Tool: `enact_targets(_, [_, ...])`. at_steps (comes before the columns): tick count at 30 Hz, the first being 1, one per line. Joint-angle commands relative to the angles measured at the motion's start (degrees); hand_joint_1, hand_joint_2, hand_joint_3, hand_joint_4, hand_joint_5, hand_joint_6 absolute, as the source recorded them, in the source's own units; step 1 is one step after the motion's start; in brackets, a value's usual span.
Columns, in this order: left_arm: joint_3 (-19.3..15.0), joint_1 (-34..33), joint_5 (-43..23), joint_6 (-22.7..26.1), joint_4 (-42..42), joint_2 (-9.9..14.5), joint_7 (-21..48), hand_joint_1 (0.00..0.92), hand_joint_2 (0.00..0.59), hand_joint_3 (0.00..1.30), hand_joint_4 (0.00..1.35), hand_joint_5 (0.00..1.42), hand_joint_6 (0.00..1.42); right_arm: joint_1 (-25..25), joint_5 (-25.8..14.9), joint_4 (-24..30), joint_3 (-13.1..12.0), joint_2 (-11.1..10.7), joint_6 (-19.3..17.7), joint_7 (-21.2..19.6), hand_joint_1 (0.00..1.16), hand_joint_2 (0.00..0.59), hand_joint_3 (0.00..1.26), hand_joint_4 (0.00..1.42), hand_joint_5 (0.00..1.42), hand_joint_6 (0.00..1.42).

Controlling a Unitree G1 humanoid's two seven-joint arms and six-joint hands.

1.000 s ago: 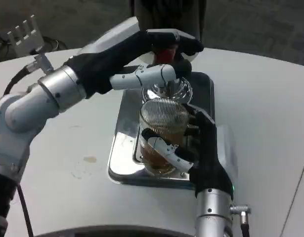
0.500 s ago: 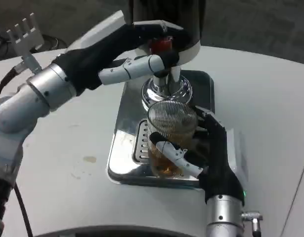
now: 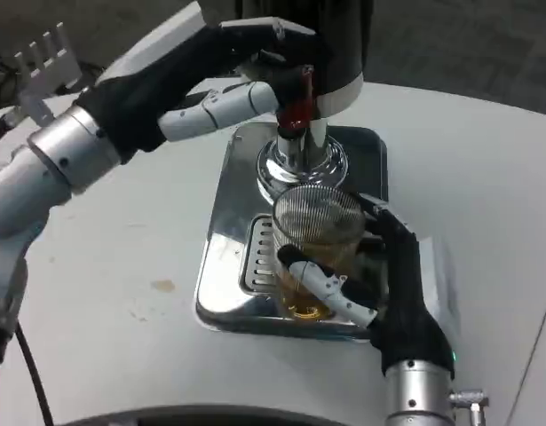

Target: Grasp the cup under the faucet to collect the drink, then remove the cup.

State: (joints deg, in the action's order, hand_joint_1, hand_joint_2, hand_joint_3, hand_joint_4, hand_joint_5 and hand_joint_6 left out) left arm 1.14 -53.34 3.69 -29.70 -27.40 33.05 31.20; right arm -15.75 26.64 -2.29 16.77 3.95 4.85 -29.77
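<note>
Your right robot hand (image 3: 379, 288) comes up from the lower right of the frame and is wrapped around the ribbed glass cup (image 3: 315, 244): the thumb crosses the front of the cup low down, and the black fingers (image 3: 390, 232) curl around its right side. The hold is a full one, with the cup enclosed between thumb and fingers. The cup stands upright just below the centre of the frame, over the slotted grille of the chrome drip tray (image 3: 221, 257), and amber drink fills its lower part (about the bottom third, as far as the ribbing lets you see).

Behind the cup, the chrome pedestal stands on the tray and holds up the dark dispenser body (image 3: 339, 40) at the top centre.

Your left robot hand (image 3: 241, 75) reaches in from the upper left. Its fingers are curled over the front of the dispenser, and its white thumb lies against the red tap lever (image 3: 296, 102). You can see contact with the lever, but whether the hand is truly gripping it or only pressing on it cannot be told from this angle.

The tray sits on the white worktop (image 3: 104, 302), which carries a small brownish stain (image 3: 162, 286) at the left centre.
</note>
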Motion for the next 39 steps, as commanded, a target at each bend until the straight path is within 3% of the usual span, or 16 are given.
enact_targets(1, [-1.32,1.65,-1.04,0.37,1.14,1.67,0.48,0.000,0.149,0.35,0.31,0.38,0.40,2.03,0.83,3.58,0.42,1.58,-0.78,0.54,0.73,0.235,0.63,0.67,0.75,0.38])
enact_targets(13, [-3.91,3.57,-2.58,1.20,3.76,3.16,0.46,0.000,0.149,0.35,0.31,0.38,0.41,5.67,1.15,8.44,-0.17,0.88,-0.67,2.48,0.75,0.224,0.65,0.68,0.76,0.39])
enact_targets(20, [-6.56,6.92,-3.73,2.85,7.05,5.60,0.08,0.000,0.148,0.35,0.32,0.38,0.41,8.08,1.79,11.82,-0.44,0.14,-0.33,4.67,0.75,0.222,0.65,0.69,0.77,0.39])
enact_targets(27, [-12.09,15.79,-5.00,4.93,11.58,9.09,-0.51,0.000,0.148,0.36,0.32,0.38,0.41,10.20,2.78,14.96,-1.00,-0.46,0.46,7.09,0.76,0.222,0.66,0.70,0.79,0.39])
enact_targets(33, [-16.33,23.95,-5.16,7.43,13.86,10.38,-2.36,0.000,0.148,0.36,0.32,0.38,0.41,12.32,3.87,17.52,-1.14,-0.55,0.48,7.99,0.76,0.222,0.66,0.71,0.80,0.38])
enact_targets(39, [-17.64,31.12,-2.67,8.66,16.10,11.23,-4.53,0.000,0.148,0.35,0.31,0.37,0.40,14.32,4.18,19.97,-0.84,-0.80,0.20,9.11,0.76,0.222,0.68,0.71,0.82,0.38])
